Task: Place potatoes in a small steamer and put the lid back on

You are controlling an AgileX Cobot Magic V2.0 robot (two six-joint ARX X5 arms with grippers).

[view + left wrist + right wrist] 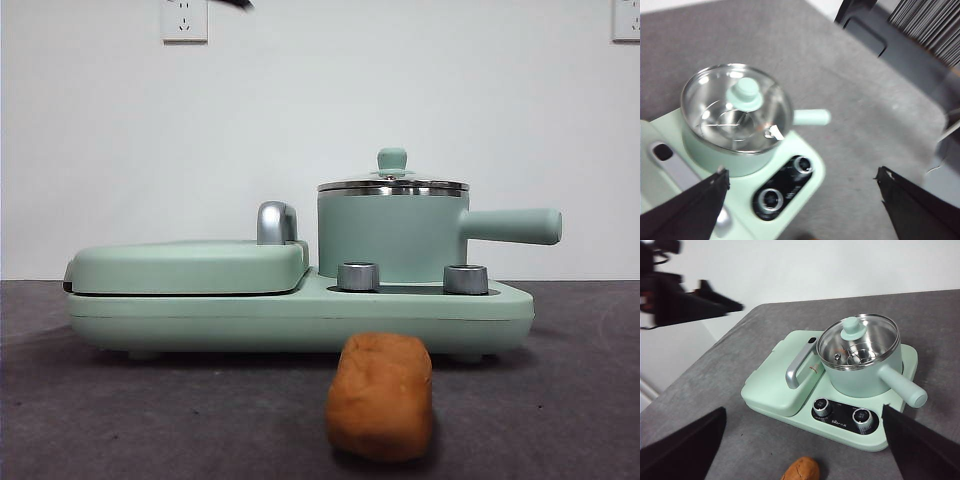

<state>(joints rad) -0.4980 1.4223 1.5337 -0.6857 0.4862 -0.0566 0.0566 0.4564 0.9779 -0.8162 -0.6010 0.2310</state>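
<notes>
- While the round glass lid [392, 181] with its mint-green knob sits on the mint-green steamer pot [392, 235], the orange-brown oblong potato [381, 396] lies on the grey surface [150, 420], near side.
- Left gripper [802, 200] high up, left of pot, jaws apart; right gripper [805, 450] apart, waiting.
- Advice: centre on knob, lift straight.

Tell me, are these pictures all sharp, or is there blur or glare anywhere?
Front view: crisp, evenly lit, with a soft shadow under the potato. Left wrist view: smeared throughout, with bright glints on the lid. Right wrist view: mostly clear, the steamer sharp, reflections inside it, the left gripper blurred at the picture's corner.
</notes>
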